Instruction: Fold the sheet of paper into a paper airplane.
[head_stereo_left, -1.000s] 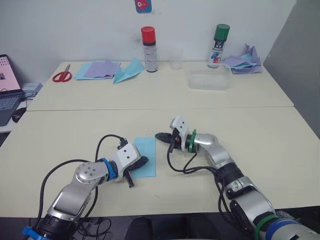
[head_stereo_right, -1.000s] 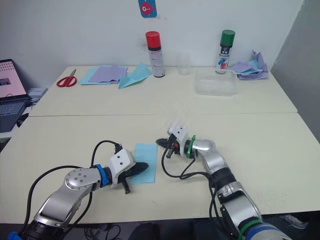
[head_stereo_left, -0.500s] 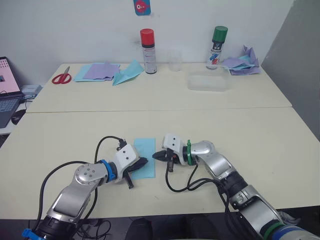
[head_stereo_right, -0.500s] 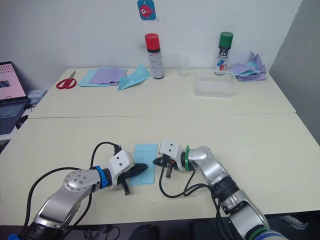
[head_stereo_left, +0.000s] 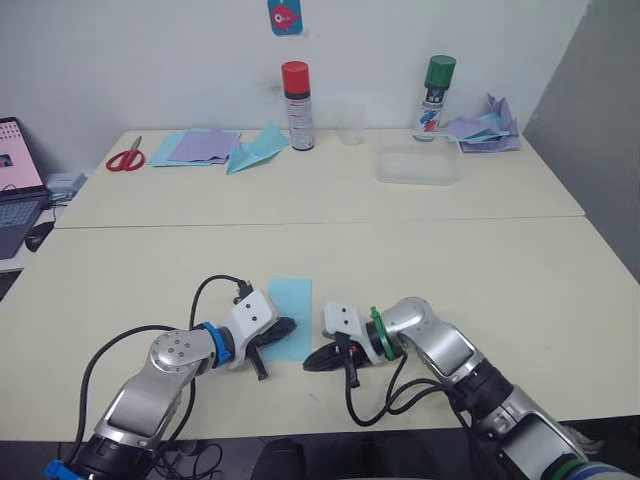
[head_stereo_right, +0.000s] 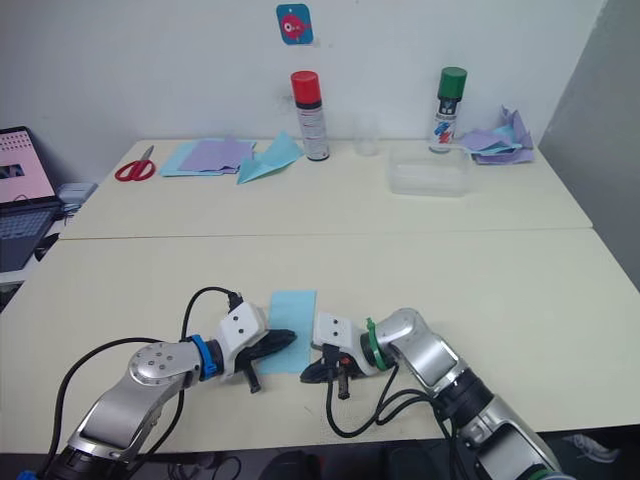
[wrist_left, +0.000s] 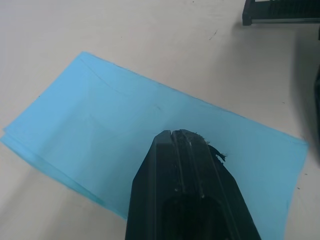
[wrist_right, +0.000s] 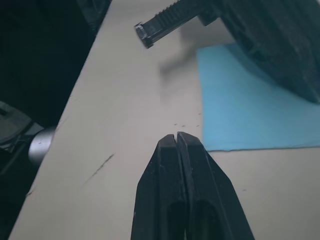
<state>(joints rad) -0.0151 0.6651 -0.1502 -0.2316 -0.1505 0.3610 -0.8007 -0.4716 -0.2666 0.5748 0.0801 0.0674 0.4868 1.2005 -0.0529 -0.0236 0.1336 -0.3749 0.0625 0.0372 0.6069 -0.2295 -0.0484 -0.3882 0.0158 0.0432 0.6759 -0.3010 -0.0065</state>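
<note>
1. The cream surface (head_stereo_left: 520, 270) is stretching across the scene as two tables pushed together, with a seam running between the near one and the far one.
2. The left hand (head_stereo_left: 287, 326) is lying low on the near table with its two black fingers pressed together, and their tips are resting on top of the sheet of paper (head_stereo_left: 289, 316) near the middle of that sheet's width.
3. The right hand (head_stereo_left: 311, 362) is sitting just beside the near right corner of the sheet, with its fingers pressed together and pointing toward the robot's left; in the right wrist view the closed tips are lying on bare table, just off the blue edge and gripping nothing.
4. The sheet of paper is lying flat on the near table between the two hands, long side running away from the robot; the left wrist view is showing faint crease lines and a layered edge at one end.
5. A clear plastic tray (head_stereo_left: 418, 162) is sitting on the far table, toward the right.
6. A stack of lilac and blue sheets (head_stereo_left: 197, 143) is lying at the far left, with a teal paper dart (head_stereo_left: 257, 146) just beside it.
7. A crumpled paper pile (head_stereo_left: 484, 127) is sitting in the far right corner.
8. A red-capped spray can (head_stereo_left: 296, 104) and a green-capped spray can (head_stereo_left: 436, 96) are standing upright along the far edge.
9. Red scissors (head_stereo_left: 126, 156) are lying left of the stack.
</note>
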